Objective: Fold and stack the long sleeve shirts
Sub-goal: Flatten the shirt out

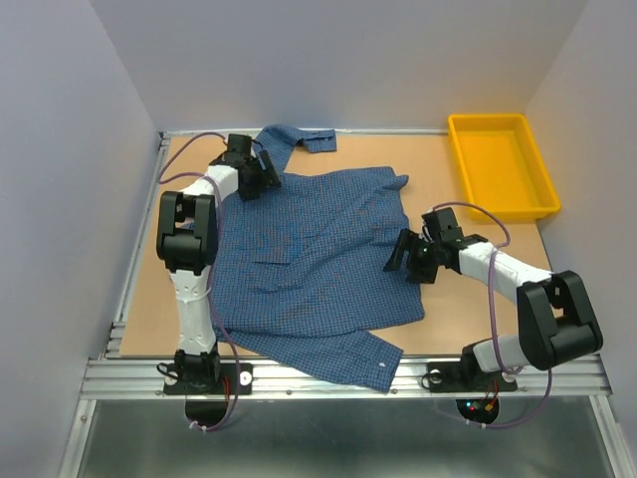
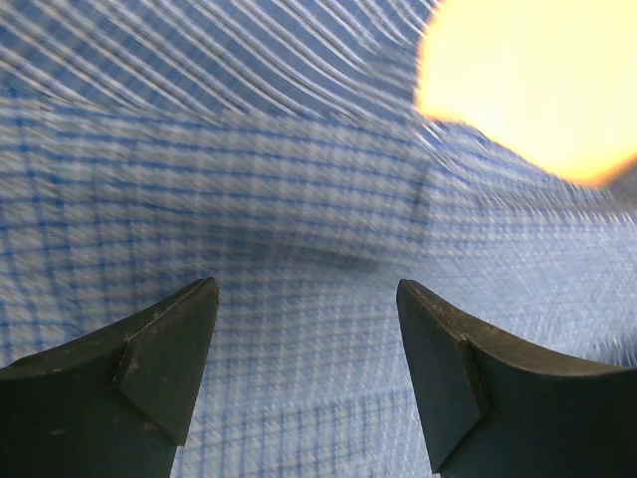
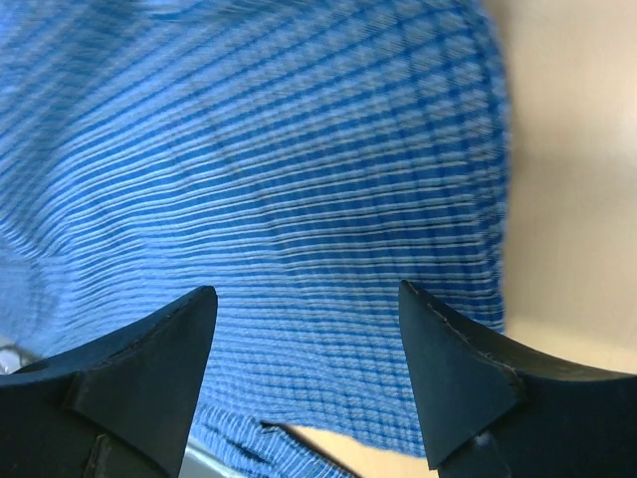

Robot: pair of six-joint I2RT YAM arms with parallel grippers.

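A blue checked long sleeve shirt (image 1: 318, 259) lies spread over the middle of the table, one sleeve reaching to the back edge, the other lying over the front rail. My left gripper (image 1: 261, 175) hovers at the shirt's back left corner by the shoulder, open; checked cloth (image 2: 299, 219) fills its view, with nothing between the fingers. My right gripper (image 1: 403, 254) is open over the shirt's right edge, above the cloth (image 3: 299, 179) and bare table (image 3: 577, 179).
A yellow bin (image 1: 501, 164) stands at the back right corner. White walls close in the table on three sides. A metal rail (image 1: 328, 373) runs along the front edge by the arm bases.
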